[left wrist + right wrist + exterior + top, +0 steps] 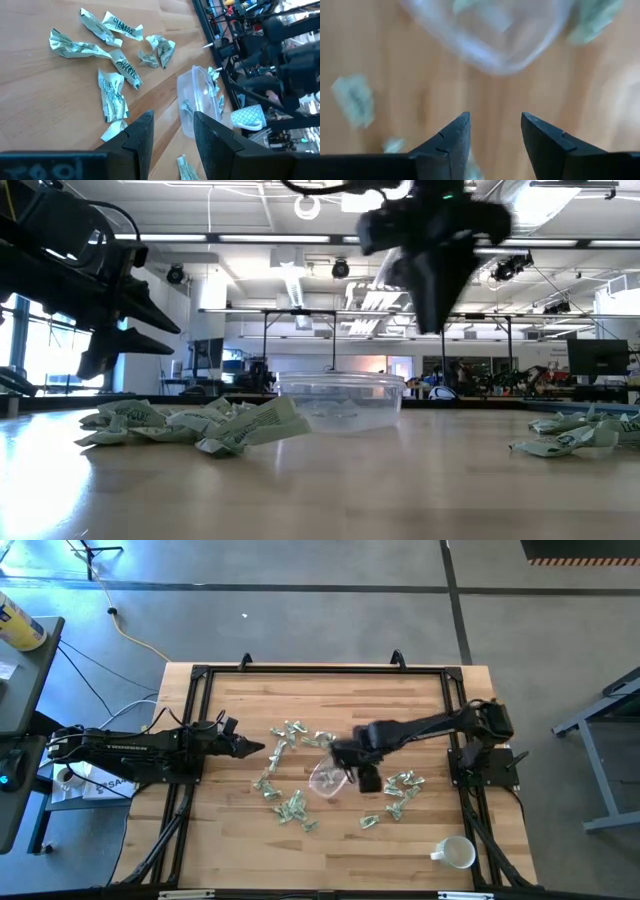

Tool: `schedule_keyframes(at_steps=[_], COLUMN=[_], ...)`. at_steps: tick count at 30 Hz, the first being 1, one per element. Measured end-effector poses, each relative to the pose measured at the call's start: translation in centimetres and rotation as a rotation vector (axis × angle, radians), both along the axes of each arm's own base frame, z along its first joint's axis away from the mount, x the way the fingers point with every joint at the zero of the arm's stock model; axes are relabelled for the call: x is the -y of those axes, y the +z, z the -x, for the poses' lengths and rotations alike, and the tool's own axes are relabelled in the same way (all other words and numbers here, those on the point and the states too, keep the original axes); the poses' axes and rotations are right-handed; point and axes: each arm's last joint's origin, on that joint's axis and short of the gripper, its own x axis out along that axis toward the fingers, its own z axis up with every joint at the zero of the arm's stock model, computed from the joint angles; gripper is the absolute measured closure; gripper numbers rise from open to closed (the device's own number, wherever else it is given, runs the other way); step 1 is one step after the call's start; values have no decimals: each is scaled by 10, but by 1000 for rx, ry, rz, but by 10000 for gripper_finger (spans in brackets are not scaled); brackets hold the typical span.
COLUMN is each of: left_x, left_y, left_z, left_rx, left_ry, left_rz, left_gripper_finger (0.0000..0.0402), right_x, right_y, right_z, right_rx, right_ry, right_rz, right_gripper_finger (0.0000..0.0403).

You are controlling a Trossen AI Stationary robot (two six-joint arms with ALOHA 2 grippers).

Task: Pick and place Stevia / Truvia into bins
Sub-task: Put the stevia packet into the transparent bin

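Crumpled pale green and white Stevia packets lie in loose clusters on the wooden table (230, 840): at the far middle (295, 735), at the near left (285, 802) and at the right (400, 790). The clear bin (328, 778) stands among them with a few packets (189, 107) inside. My right gripper (355, 765) hangs above the table just right of the bin (490, 30), pointing down, open and empty (495, 125). My left gripper (252, 747) waits at the table's left, open and empty (172, 125), pointing toward the packets (112, 92).
A white mug (455, 853) stands at the near right corner. A black frame (320, 668) runs round the table's edges. Bare wood lies along the near edge and in the far half behind the packets.
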Motion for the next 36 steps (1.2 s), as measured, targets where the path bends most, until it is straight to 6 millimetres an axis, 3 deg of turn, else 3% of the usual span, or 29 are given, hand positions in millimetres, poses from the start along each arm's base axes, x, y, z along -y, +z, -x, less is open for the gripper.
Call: schedule_keyframes(at_steps=[4, 11, 14, 20, 31, 36], left_x=[0, 0, 0, 0, 0, 0], left_y=[0, 0, 0, 0, 0, 0], left_z=[0, 0, 0, 0, 0, 0], left_rx=[-3, -3, -3, -4, -3, -3], left_ry=[-6, -6, -5, -1, 1, 2], left_rz=[-13, -14, -14, -15, -16, -13], left_gripper_finger=[229, 229, 229, 229, 229, 229], right_x=[-32, -96, -110, -114, -122, -123], right_y=[-9, -35, -51, -67, -101, -102], right_z=[23, 36, 43, 38, 27, 30], right_rx=[11, 105, 92, 97, 54, 35], right_ry=[-30, 66, 15, -114, -157, -240], right_rz=[-62, -150, -134, -85, -76, -74], right_gripper_finger=[223, 210, 205, 203, 204, 239])
